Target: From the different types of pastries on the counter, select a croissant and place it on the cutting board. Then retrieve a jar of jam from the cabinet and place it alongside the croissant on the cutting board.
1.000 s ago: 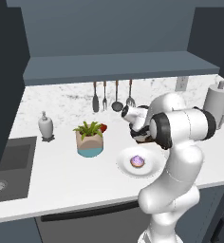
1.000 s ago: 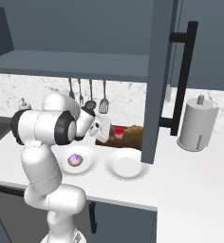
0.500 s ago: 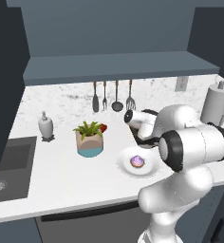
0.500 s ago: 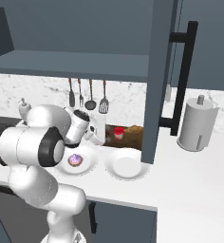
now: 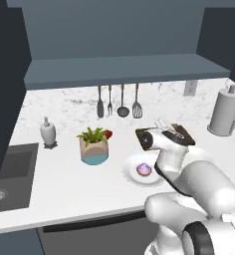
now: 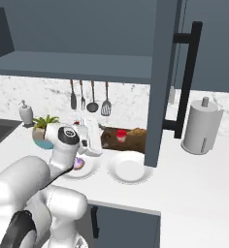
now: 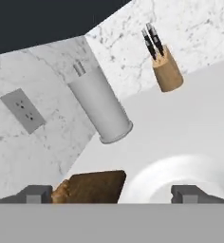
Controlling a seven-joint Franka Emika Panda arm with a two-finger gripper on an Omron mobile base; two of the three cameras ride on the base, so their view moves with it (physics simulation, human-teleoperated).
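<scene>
The dark brown cutting board (image 6: 132,140) lies on the white marble counter (image 5: 64,174), against the back wall. The red jar of jam (image 6: 121,135) stands upright on it. In the hand view the golden-brown croissant (image 7: 60,190) rests at the near end of the board (image 7: 95,186). My gripper (image 7: 111,192) is open, its fingertips (image 7: 35,192) wide apart with nothing between them. It hovers just short of the board (image 5: 183,133), left of the jar. The purple-frosted pastry (image 5: 143,170) sits on a round white plate (image 5: 132,174) beneath my hand (image 5: 157,138). The cabinet's shelf (image 5: 124,69) runs above.
An empty white plate (image 6: 130,169) lies in front of the board. A potted plant (image 5: 93,144), a soap bottle (image 5: 48,132) and a sink (image 5: 10,169) are to the left. A paper towel roll (image 6: 200,127) stands right, with a knife block (image 7: 165,71) beyond. The open cabinet door (image 6: 165,82) hangs over the board.
My hand has drawn back to the left, away from the jar, and the arm's elbow has swung down toward the cameras. The jar stays on the board.
</scene>
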